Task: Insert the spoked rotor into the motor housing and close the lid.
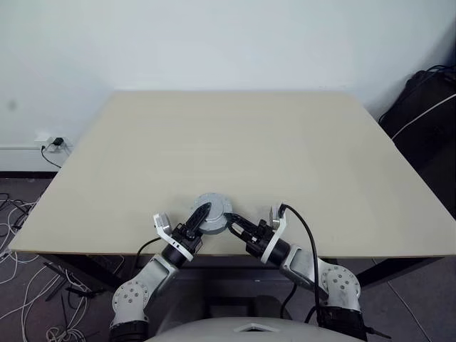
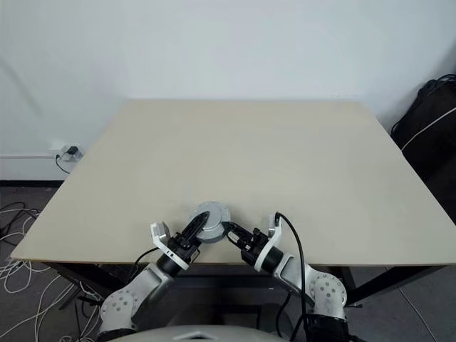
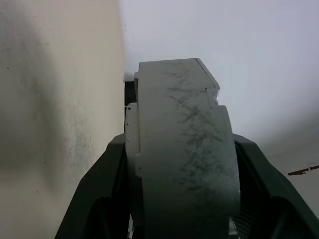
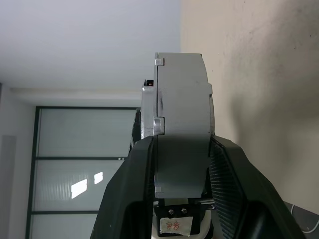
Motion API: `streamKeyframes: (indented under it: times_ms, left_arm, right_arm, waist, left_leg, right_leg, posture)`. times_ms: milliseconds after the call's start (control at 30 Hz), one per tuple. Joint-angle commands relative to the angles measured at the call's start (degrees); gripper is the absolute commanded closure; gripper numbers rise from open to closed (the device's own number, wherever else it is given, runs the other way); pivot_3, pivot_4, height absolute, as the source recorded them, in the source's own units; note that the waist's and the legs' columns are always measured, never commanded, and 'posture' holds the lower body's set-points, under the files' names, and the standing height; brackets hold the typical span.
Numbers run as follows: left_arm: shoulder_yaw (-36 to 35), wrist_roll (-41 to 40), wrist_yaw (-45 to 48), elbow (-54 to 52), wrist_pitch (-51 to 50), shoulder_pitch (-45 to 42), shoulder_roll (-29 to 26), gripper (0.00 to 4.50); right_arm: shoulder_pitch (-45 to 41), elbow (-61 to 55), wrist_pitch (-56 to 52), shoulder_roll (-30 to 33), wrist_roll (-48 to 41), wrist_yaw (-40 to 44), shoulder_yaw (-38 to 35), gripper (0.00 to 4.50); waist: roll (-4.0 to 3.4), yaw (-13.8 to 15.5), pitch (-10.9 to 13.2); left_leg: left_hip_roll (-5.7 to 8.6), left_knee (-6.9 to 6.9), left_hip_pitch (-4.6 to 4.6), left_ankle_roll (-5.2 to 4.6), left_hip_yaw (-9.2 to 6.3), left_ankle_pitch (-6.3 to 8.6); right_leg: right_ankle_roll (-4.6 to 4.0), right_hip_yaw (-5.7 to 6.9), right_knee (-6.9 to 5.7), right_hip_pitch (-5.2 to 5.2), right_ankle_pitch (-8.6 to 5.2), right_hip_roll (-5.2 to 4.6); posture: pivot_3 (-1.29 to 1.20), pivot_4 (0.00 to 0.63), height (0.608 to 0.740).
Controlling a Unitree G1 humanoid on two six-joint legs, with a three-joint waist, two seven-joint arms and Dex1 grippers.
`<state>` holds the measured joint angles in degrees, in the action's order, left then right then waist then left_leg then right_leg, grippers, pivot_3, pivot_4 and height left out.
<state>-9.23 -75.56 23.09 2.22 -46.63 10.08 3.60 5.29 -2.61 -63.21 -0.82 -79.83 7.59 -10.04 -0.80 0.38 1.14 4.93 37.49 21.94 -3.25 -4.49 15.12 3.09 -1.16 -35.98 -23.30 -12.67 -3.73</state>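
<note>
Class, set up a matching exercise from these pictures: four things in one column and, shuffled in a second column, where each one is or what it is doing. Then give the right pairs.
Column one:
1. left gripper
2. right gripper
3. grey disc assembly
4. wall socket

Column two:
A. held flat between both grippers, over the table's near edge
B. low on the wall, past the table's left side
C. closed on the assembly's left side
D. closed on the assembly's right side

Pairs: 1-C, 2-D, 3-A, 4-B
</note>
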Motion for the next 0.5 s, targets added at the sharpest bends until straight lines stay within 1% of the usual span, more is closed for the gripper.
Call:
streamKeyframes:
  times_ms: [33, 200, 267, 333, 367, 500]
  left_arm:
    - [0.11, -0.45, 0.28, -1.1, -0.29, -0.48, 2.21, 2.35]
    - [0.06, -0.3, 0.2, -1.11, -0.38, -0.65, 2.06, 2.36]
    - [0.01, -0.31, 0.19, -1.16, -0.3, -0.72, 2.01, 2.36]
    - [-0.17, -0.06, 0.19, -1.21, -0.12, -0.87, 2.02, 2.36]
    - [-0.3, 0.07, 0.16, -1.24, 0.01, -0.97, 2.06, 2.36]
    - [-0.82, 0.57, 0.1, -1.47, 0.64, -1.44, 2.06, 2.36]
  right_arm:
    - [-0.77, -4.37, 1.63, -0.11, 0.96, 2.09, 1.56, 3.25]
    - [-0.14, -6.28, 3.25, 0.68, 4.08, 4.72, 3.26, 3.25]
    - [-0.03, -6.34, 3.47, 0.78, 4.36, 5.26, 3.49, 2.5]
    - [-0.04, -6.33, 3.59, 0.97, 4.52, 5.6, 3.54, 1.96]
    - [-0.06, -6.32, 3.61, 1.11, 4.57, 5.74, 3.52, 1.56]
    - [0.36, -7.36, 3.85, 2.47, 6.01, 6.53, 4.03, 0.23]
  waist:
    - [0.0, -0.01, 0.0]
    - [0.0, 0.01, 0.0]
    - [0.0, 0.01, 0.0]
    - [0.01, 0.05, 0.01]
    - [0.01, 0.11, 0.01]
    - [0.02, 0.33, 0.01]
  left_leg:
    - [0.0, 0.0, 0.0, 0.0, 0.0, 0.0]
    - [0.0, 0.02, 0.0, 0.0, 0.0, 0.0]
    - [0.0, 0.03, 0.0, 0.01, 0.0, 0.01]
    - [0.0, 0.04, 0.0, 0.02, 0.0, 0.01]
    - [0.0, 0.04, 0.0, 0.02, 0.0, 0.01]
    - [0.0, 0.05, 0.0, 0.11, 0.0, 0.06]
  right_leg:
    - [0.0, 0.0, 0.0, 0.0, 0.0, 0.0]
    - [0.01, 0.01, 0.0, 0.01, 0.0, 0.01]
    - [0.01, 0.01, 0.0, 0.01, 0.01, 0.01]
    - [0.02, 0.01, 0.0, 0.01, 0.01, 0.01]
    - [0.02, 0.01, 0.0, 0.01, 0.01, 0.01]
    - [0.02, 0.01, 0.0, 0.01, 0.01, 0.0]
  posture:
    - [0.0, 0.0, 0.74]
    - [0.0, 0.0, 0.74]
    - [0.0, 0.0, 0.74]
    - [0.0, 0.0, 0.74]
    - [0.0, 0.0, 0.74]
    - [0.0, 0.0, 0.74]
